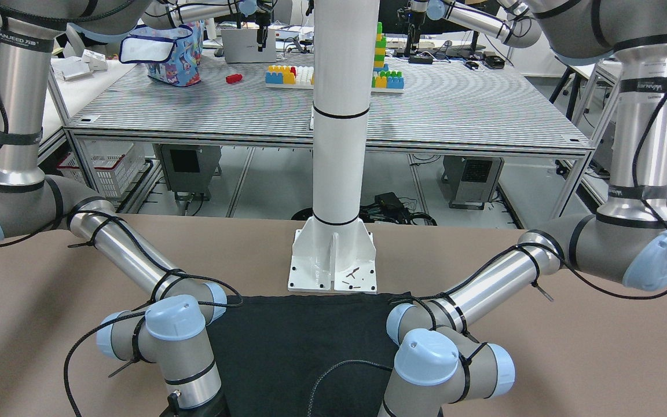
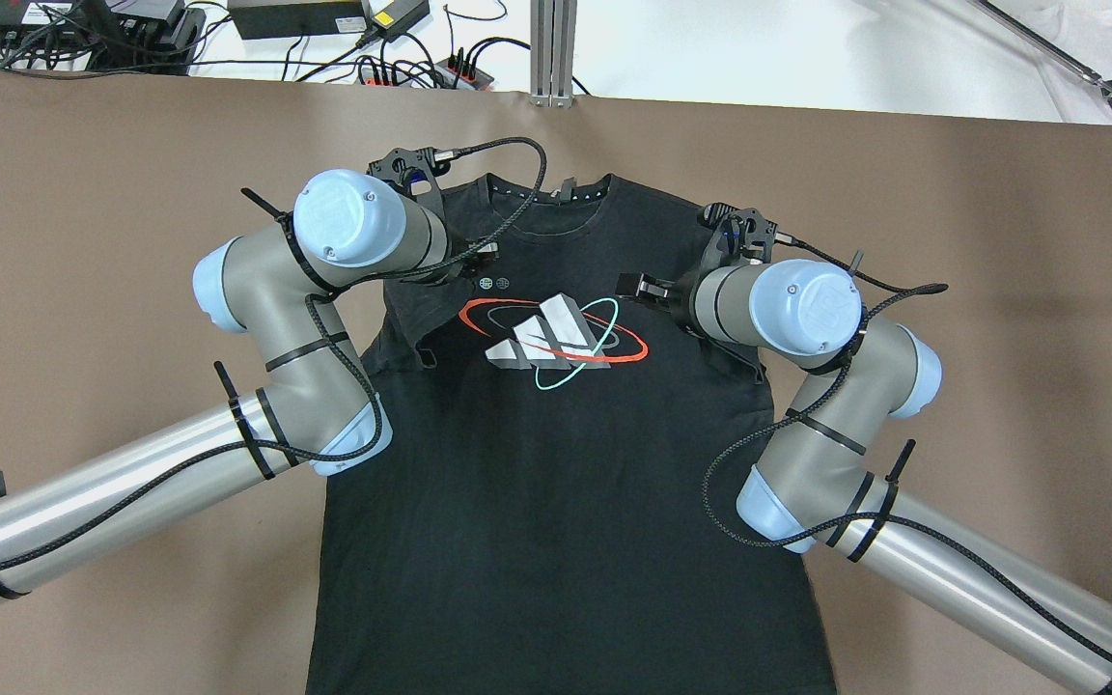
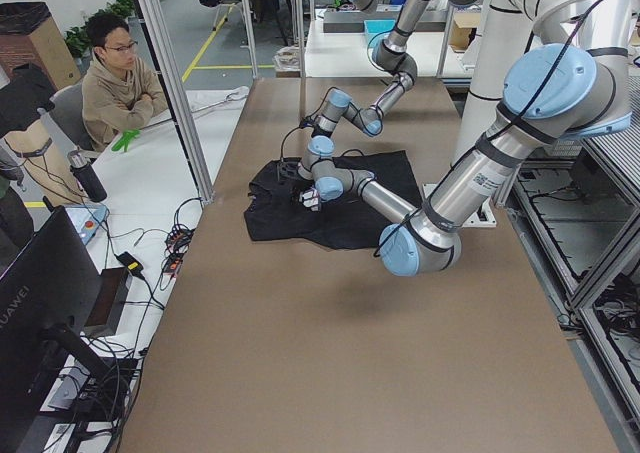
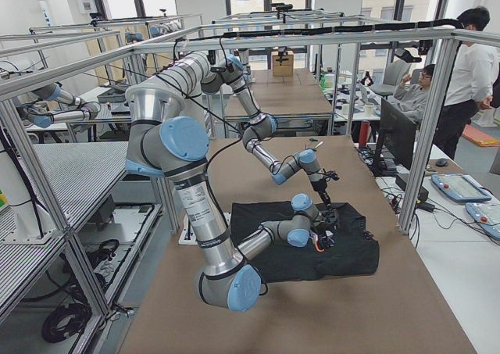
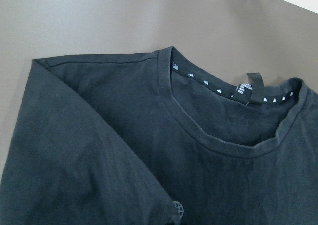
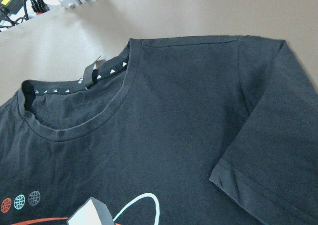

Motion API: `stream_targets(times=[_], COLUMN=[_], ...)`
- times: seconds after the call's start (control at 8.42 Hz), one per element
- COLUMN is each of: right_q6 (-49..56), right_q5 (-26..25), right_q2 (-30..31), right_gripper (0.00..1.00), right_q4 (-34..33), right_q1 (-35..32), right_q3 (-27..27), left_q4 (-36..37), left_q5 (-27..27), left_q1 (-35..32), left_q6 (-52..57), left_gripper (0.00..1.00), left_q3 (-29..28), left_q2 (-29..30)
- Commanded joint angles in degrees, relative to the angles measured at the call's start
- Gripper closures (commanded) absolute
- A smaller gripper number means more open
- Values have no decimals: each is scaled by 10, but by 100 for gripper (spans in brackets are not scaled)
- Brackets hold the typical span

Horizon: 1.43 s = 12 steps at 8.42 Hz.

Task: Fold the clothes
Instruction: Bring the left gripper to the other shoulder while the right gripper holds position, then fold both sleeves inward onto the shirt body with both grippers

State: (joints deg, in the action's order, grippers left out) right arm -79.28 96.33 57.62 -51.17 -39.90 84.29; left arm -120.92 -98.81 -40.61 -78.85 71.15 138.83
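Black T-shirt (image 2: 556, 483) lies flat, front side up, on the brown table (image 2: 83, 241). In the overhead view it fills the centre of the frame, with the collar toward the top and the hem running off the bottom edge. The chest carries a printed logo (image 2: 556, 333): white bars with a red and a teal ring.

Left arm enters from the lower left of the overhead view. The left gripper (image 2: 485, 253) is over the shirt's shoulder area at upper centre-left, mostly hidden under its own wrist, so I cannot tell whether the fingers are spread or together. Right arm enters from the lower right. The right gripper (image 2: 635, 285) is over the other shoulder, just right of the logo and pointing toward it; finger spread is also unclear.

Neither wrist view shows any fingers. The left wrist view shows the collar (image 5: 218, 135) and the neck label (image 5: 253, 83), with bare table above them. The right wrist view shows a sleeve (image 6: 268, 150), its hem at the lower right of the frame.

In the front-facing view the shirt's hem edge sits just beside the base of the white post (image 1: 333, 260) at centre. A patterned bag (image 1: 174, 52) and toy blocks (image 1: 333, 75) sit on the striped table at the top. A seated person (image 3: 120, 83) is at the upper left of the left side view.
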Motion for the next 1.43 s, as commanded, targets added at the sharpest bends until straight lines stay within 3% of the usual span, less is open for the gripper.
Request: stream_targets(times=[0.0, 0.12, 0.36, 0.59, 0.71, 0.83, 0.95, 1.07, 1.31], right_q6=[0, -3, -24, -58, -75, -101, -127, -160, -209], right_q5=[0, 0, 0, -24, -80, -154, -190, -194, -197], right_q2=[3, 6, 20, 99, 137, 163, 201, 245, 357], right_gripper=[6, 6, 6, 6, 6, 6, 6, 6, 12], right_q4=[0, 2, -5, -48, -104, -156, -170, -169, -161], right_q1=[0, 0, 8, 45, 91, 150, 189, 208, 258], right_q3=[0, 3, 38, 161, 230, 276, 309, 335, 368], left_q4=[-1, -2, 1, 5, 7, 7, 6, 7, 52], left_q5=[19, 20, 27, 53, 59, 65, 85, 119, 127], left_q1=[0, 0, 0, 45, 57, 58, 78, 103, 115], left_q6=[-5, -8, -13, -36, -43, -68, -88, -89, -133], left_gripper=[51, 1, 0, 0, 0, 0, 0, 0, 0], left_q3=[-45, -44, 31, 227, 287, 317, 339, 361, 403], left_q2=[30, 28, -23, -183, -236, -267, -293, -313, -325])
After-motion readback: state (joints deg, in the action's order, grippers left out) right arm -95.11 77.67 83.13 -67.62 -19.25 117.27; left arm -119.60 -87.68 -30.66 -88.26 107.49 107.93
